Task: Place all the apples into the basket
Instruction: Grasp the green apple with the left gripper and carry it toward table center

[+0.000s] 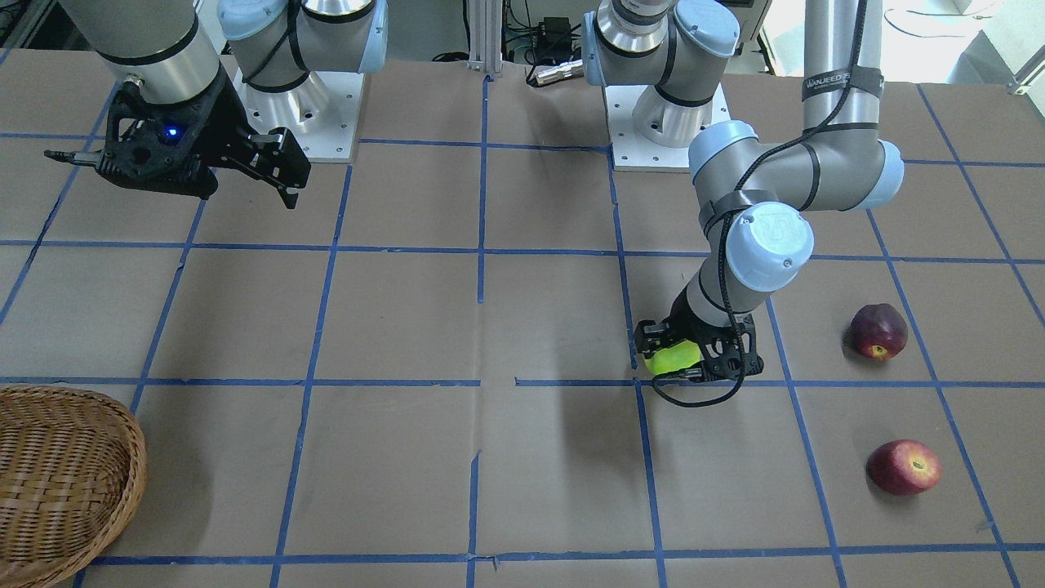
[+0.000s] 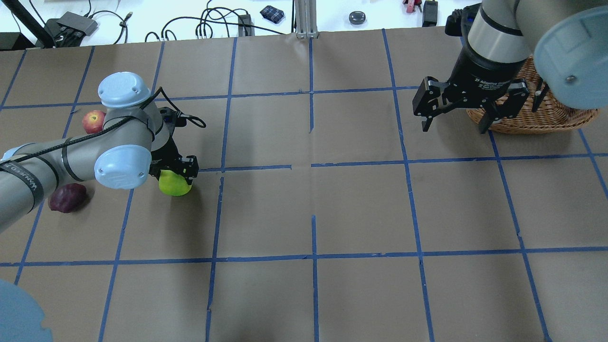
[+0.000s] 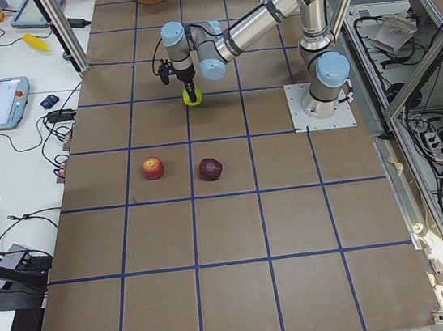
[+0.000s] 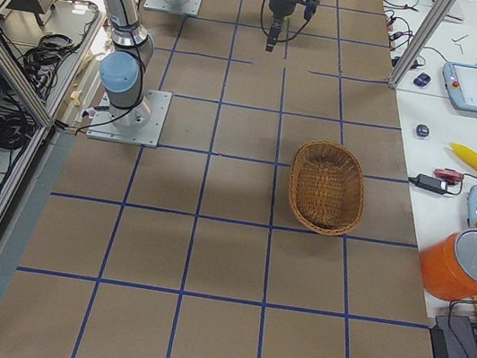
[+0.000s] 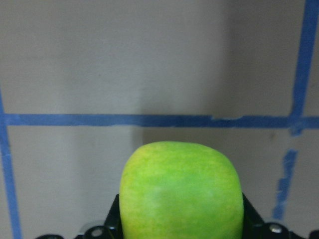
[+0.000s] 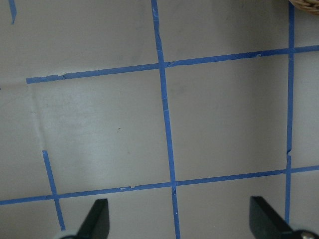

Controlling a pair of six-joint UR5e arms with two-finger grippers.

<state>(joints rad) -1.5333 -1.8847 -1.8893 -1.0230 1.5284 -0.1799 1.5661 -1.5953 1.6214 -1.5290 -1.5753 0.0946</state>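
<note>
Meanwhile, on a brown tabletop [image 2: 361, 204] gridded with blue tape, the left gripper [image 1: 663, 353] is closed around the lime-green apple [image 2: 175, 184], pinching it between both fingers from above. The left wrist-mounted camera shows the fruit filling the space between the jaws, with a line of blue tape running across the paper just beyond it. The apple hangs clear of the paper.

The other two apples lie on the robot's left side of the tabletop, apart from each other and from the gripper. The dark maroon apple [image 1: 878, 331] is the one nearer the robot's base. The red apple [image 1: 902, 467], its yellowish stem end showing, sits farther out toward the operators' edge.

At the opposite end, the woven wicker basket [image 4: 328, 189] stands on the robot's right side near the tabletop's far edge, with no fruit in it. The right gripper [image 2: 454, 124] hangs above the tabletop, apart from the basket, its fingers spread wide and holding nothing.
</note>
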